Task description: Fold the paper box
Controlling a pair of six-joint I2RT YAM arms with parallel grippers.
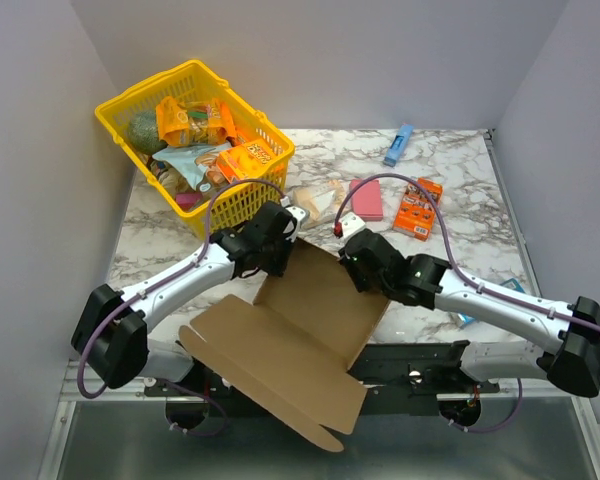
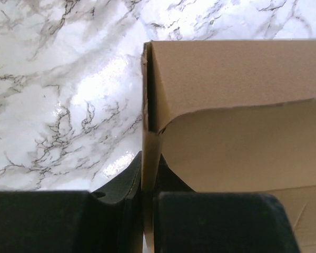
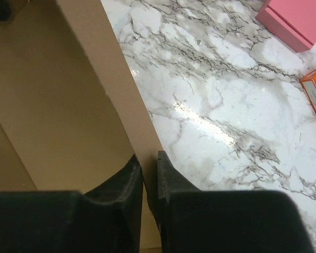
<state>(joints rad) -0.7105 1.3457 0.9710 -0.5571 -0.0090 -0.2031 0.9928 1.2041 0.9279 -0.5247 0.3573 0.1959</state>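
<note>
The paper box (image 1: 310,300) is a plain brown cardboard sheet lying partly folded at the table's near middle, its big lid flap (image 1: 270,375) hanging over the front edge. My left gripper (image 1: 280,243) is shut on the box's left side wall (image 2: 147,153), which stands upright between the jaws. My right gripper (image 1: 352,258) is shut on the back wall, also raised upright. The box floor (image 3: 47,116) shows inside that wall in the right wrist view.
A yellow basket (image 1: 130,105) full of snack packs stands at the back left. A pink box (image 1: 366,198), an orange snack box (image 1: 418,208) and a blue item (image 1: 398,145) lie behind the right arm. A clear bag (image 1: 318,200) lies behind the box.
</note>
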